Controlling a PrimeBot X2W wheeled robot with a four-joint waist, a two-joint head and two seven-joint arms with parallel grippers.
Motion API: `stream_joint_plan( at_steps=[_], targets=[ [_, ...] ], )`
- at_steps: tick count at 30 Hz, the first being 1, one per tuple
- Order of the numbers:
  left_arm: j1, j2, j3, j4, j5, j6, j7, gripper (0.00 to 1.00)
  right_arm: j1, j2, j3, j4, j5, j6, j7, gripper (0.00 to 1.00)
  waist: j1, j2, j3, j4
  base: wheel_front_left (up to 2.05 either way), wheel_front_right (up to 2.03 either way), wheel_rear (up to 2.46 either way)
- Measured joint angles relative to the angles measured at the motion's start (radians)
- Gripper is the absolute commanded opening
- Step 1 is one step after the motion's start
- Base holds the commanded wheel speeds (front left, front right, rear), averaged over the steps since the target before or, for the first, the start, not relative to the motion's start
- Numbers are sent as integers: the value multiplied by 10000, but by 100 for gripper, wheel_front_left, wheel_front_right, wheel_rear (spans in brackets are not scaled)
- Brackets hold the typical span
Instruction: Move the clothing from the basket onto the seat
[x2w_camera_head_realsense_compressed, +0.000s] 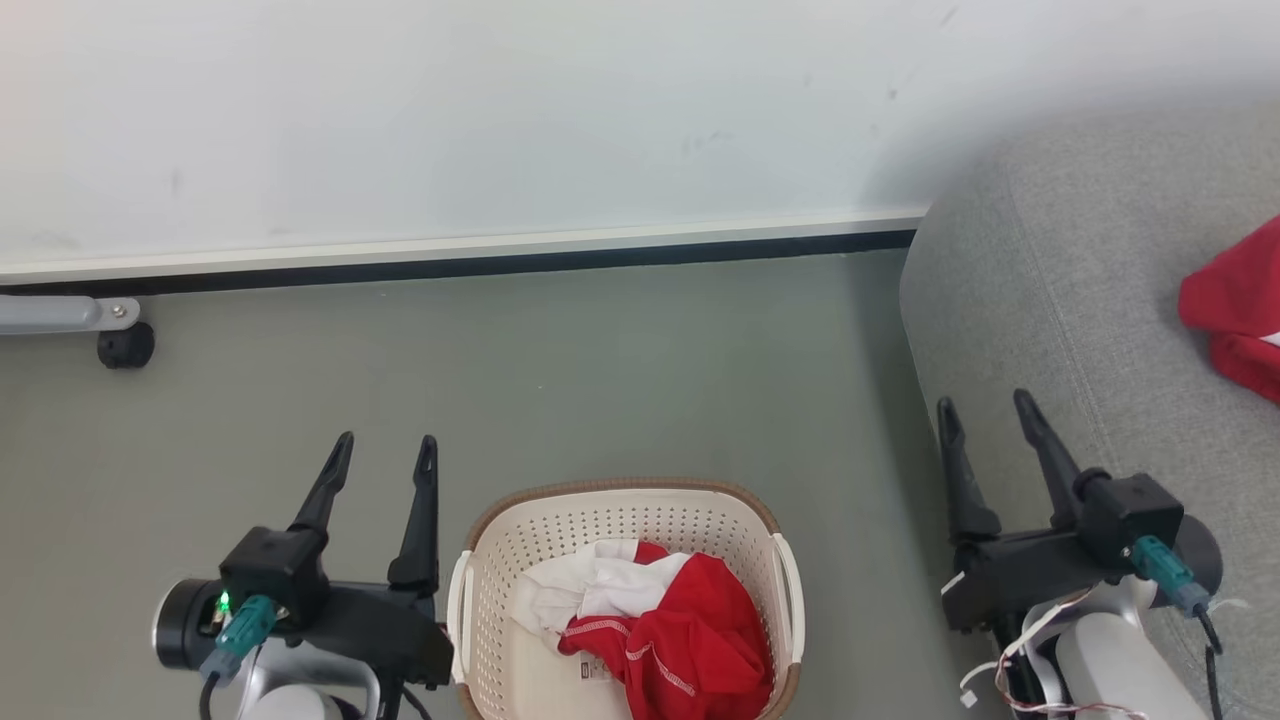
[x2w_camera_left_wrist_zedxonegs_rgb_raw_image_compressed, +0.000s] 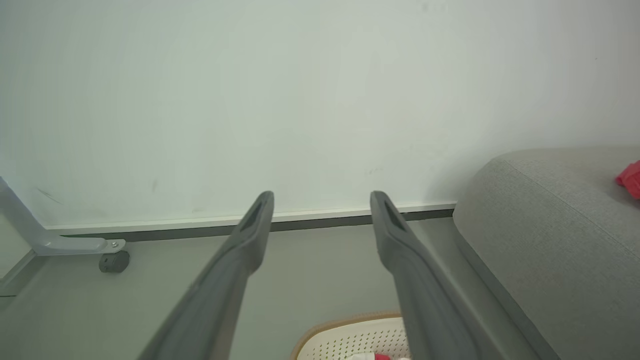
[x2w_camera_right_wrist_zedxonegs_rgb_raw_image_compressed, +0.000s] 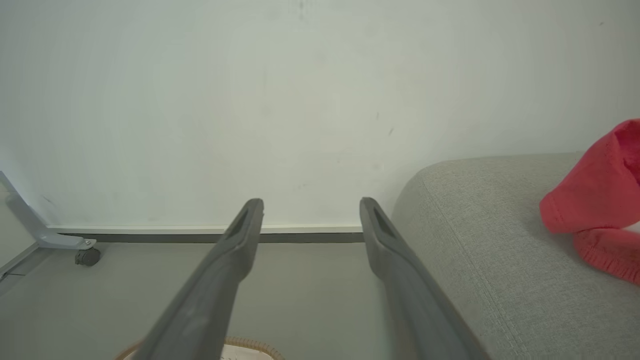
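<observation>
The cream basket (x2w_camera_head_realsense_compressed: 760, 520) with a brown rim stands on the floor at the bottom centre. Inside lie a red garment with white stitching (x2w_camera_head_realsense_compressed: 700, 630) and a white piece (x2w_camera_head_realsense_compressed: 590, 590). The grey seat (x2w_camera_head_realsense_compressed: 1060, 300) fills the right side, and another red garment (x2w_camera_head_realsense_compressed: 1235, 305) rests on it at the right edge. My left gripper (x2w_camera_head_realsense_compressed: 387, 450) hangs open to the left of the basket, holding nothing. My right gripper (x2w_camera_head_realsense_compressed: 985, 405) is open and empty at the seat's left edge. The basket rim (x2w_camera_left_wrist_zedxonegs_rgb_raw_image_compressed: 345, 322) shows low between the left fingers, and the red garment (x2w_camera_right_wrist_zedxonegs_rgb_raw_image_compressed: 595, 200) lies right of the right fingers.
A white wall with a dark baseboard (x2w_camera_head_realsense_compressed: 500, 262) runs across the back. A grey metal leg with a black castor (x2w_camera_head_realsense_compressed: 125, 345) stands at the far left. Grey-green floor (x2w_camera_head_realsense_compressed: 600, 380) lies between the basket and the wall.
</observation>
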Motion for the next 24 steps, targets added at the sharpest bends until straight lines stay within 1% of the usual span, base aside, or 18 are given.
stream_joint_plan(
  at_steps=[3,17,24],
  targets=[
    [145,10,167,6,-13,12,-2,100,192,77,71,-88,0,-4,0,100,0,0,-45,25,0,0,0],
    [402,-6,397,163,-27,86,-4,100,603,88,42,-416,-2,-251,21,100,0,1,-134,-25,0,0,0],
    [402,-104,451,228,-27,88,-6,100,616,82,40,-606,-2,-253,104,100,0,1,-149,-31,0,0,0]
  ],
)
